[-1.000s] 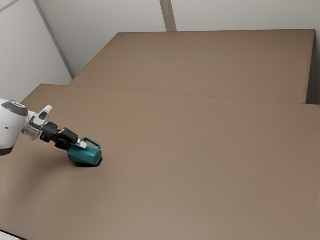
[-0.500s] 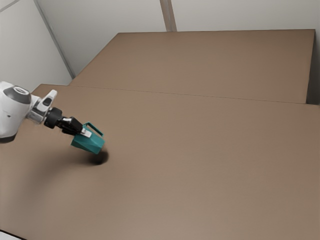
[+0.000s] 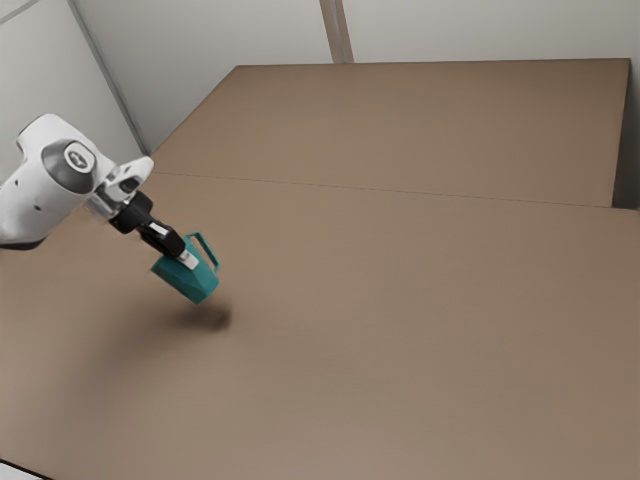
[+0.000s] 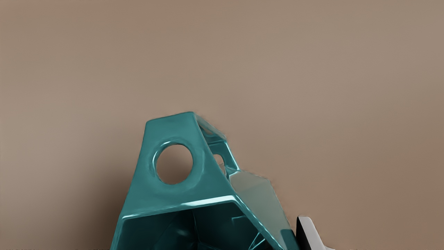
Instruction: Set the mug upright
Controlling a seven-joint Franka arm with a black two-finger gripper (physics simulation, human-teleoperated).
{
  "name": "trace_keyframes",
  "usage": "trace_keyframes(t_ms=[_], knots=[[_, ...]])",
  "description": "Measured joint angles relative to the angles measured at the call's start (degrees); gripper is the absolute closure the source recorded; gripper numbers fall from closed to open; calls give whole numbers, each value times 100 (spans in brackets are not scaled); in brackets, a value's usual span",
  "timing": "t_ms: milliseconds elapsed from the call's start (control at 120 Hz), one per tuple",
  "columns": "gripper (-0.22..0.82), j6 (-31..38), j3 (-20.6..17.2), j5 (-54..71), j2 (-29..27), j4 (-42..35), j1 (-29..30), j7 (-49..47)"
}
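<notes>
Mug [image 3: 184, 281] lifted off table [image 3: 400, 330], tipped more base-down, shifted toward exterior view's right; tool [image 3: 187, 259] higher.

With twelve o'clock toward the exterior view's upper edge and the mug [image 3: 182, 284] as centre, the brown tabletop [image 3: 400, 330] offers the gripper [image 3: 187, 260] room to pass from two o'clock round to six. A gap lies beneath the raised, tilted mug. The robot arm [image 3: 55, 185] blocks nine to eleven; the mug handle [image 3: 205, 248] juts out at one, obstructing a close pass. A pale wall [image 3: 240, 30] bounds twelve.
</notes>
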Motion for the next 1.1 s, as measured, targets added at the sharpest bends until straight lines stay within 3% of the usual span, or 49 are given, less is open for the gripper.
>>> trace_keyframes(t_ms=[292,675,1100], knots=[[78,213,11,1354,-400,-62,-644,-743],[78,568,-359,2331,-1149,-947,-756,-1874],[78,1380,-778,2903,-1170,-1414,-828,-3146]])
